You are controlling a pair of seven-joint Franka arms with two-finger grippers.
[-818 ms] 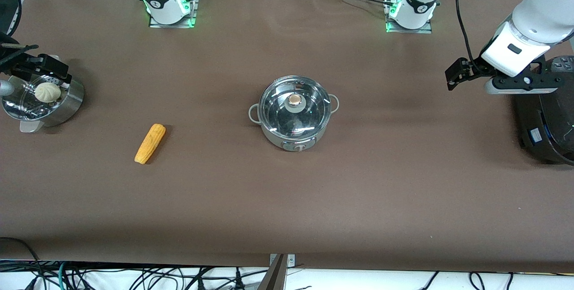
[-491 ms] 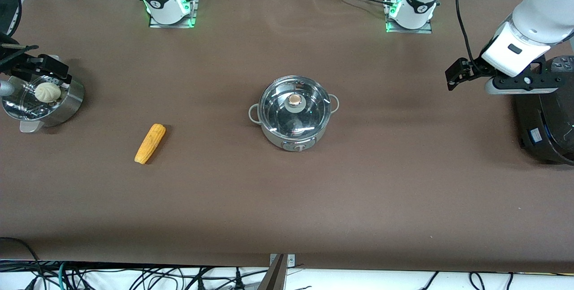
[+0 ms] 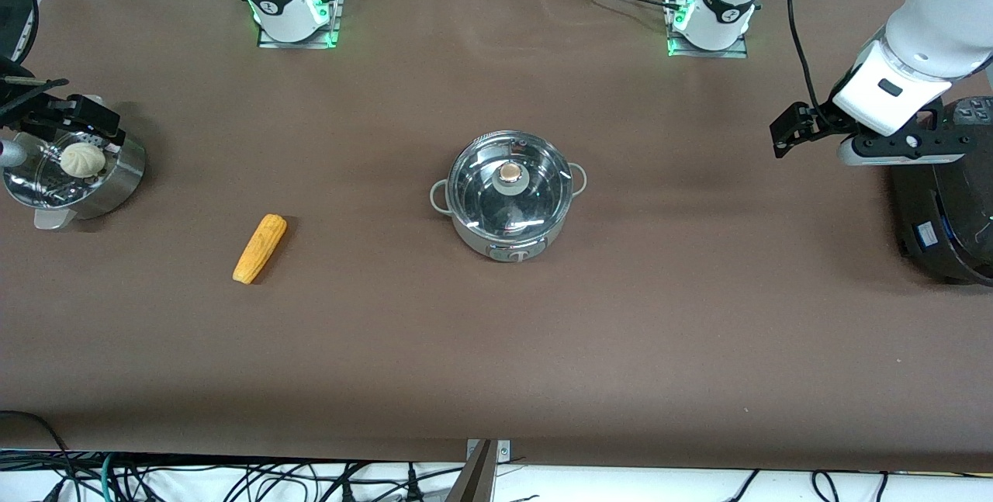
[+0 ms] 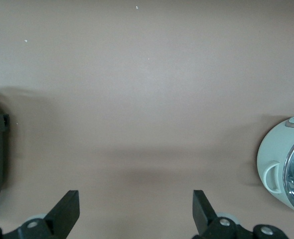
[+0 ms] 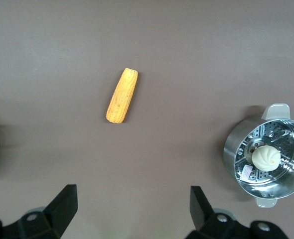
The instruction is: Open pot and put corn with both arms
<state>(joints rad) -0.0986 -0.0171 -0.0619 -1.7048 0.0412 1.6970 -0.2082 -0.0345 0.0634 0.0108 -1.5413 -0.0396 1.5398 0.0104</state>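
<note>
The steel pot [image 3: 508, 211] stands mid-table with its glass lid [image 3: 535, 188] on, knob [image 3: 510, 171] on top. Its edge also shows in the left wrist view [image 4: 279, 167]. The corn [image 3: 260, 247] lies on the cloth toward the right arm's end, nearer the front camera than the pot; it also shows in the right wrist view [image 5: 122, 95]. My left gripper [image 3: 783, 133] hangs open and empty [image 4: 135, 209] over bare cloth near the left arm's end. My right gripper [image 3: 85, 120] is open and empty [image 5: 133, 199], up over the steamer.
A steel steamer vessel [image 3: 116, 184] with a perforated insert and a white bun [image 3: 83, 160] stands at the right arm's end; it shows in the right wrist view [image 5: 234, 149]. A black round appliance [image 3: 942, 207] sits at the left arm's end, under the left arm.
Both hands have shifted only very slightly. The pot, lid, corn and steamer have not moved.
</note>
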